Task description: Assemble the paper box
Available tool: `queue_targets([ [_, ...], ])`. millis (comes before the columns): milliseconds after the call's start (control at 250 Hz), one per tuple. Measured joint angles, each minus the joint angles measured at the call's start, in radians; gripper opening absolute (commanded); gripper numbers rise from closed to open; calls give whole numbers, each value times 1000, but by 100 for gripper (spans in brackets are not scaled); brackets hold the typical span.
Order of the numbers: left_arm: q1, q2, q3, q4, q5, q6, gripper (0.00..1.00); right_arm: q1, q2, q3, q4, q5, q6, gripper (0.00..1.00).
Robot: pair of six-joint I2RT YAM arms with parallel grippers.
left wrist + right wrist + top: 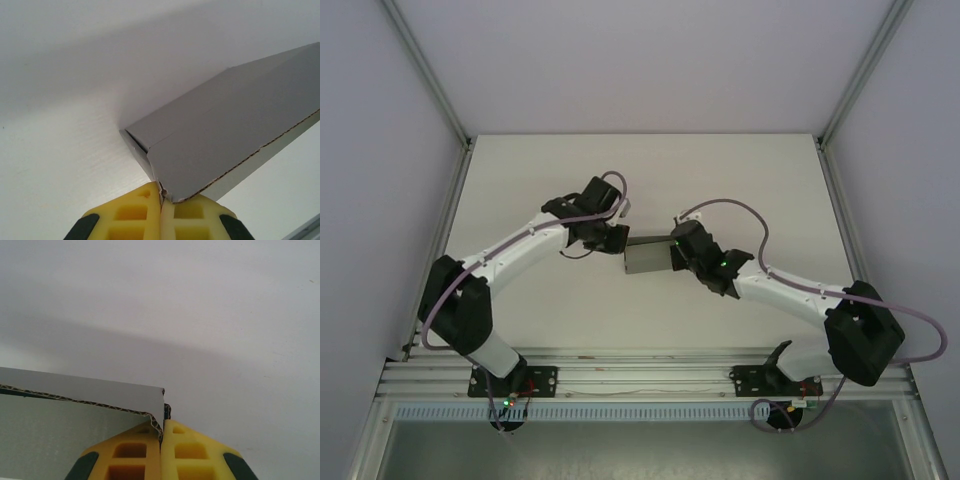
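above the table [520, 190], the paper box [646, 262] was held between the left gripper [623, 243] at its left end and the right gripper [675, 252] opposite.

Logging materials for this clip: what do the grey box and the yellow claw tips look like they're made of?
The box looks like thin corrugated cardboard with a matte grey face; its cut edge shows brown wavy fluting. The left claw and right claw have yellow matte moulded tips with rectangular pockets, likely plastic or rubber; the look cannot settle which.
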Motion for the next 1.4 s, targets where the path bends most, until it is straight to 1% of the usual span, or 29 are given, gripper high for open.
queue_targets([
  [196, 0, 45, 60, -56, 18, -74, 3, 11, 0, 1, -13, 31, 41, 0],
  [360, 8, 72, 82, -60, 51, -122, 3, 11, -1, 1, -21, 49, 71, 0],
  [388, 11, 77, 87, -64, 59, -122, 1, 11, -1, 1, -22, 51, 74, 0],
  [584, 35, 139, 185, -164, 119, -113, 1, 11, -2, 1, -28, 53, 86, 0],
  [668, 46, 161, 212, -196, 147, -109, 0, 11, -2, 1, -29, 58, 89, 0],
  [787, 47, 171, 230, -222, 149, -103, 0, 13, -2, 1, -29, 61, 90, 0],
  [899, 43, 160, 205, -193, 133, -110, 0, 15, -2, 1, -29, 64, 94, 0],
  [991, 27, 134, 159, -140, 98, -129, 0, 15, -2, 0, -28, 67, 98, 0],
  [1179, -40, 60, 42, -15, -40, -180, 0, 20, -2, -16, -3, 79, 104, 0],
  [1399, -163, 17, -66, 100, -286, -228, 0, 23, -3, -51, 60, 101, 108, 0],
])
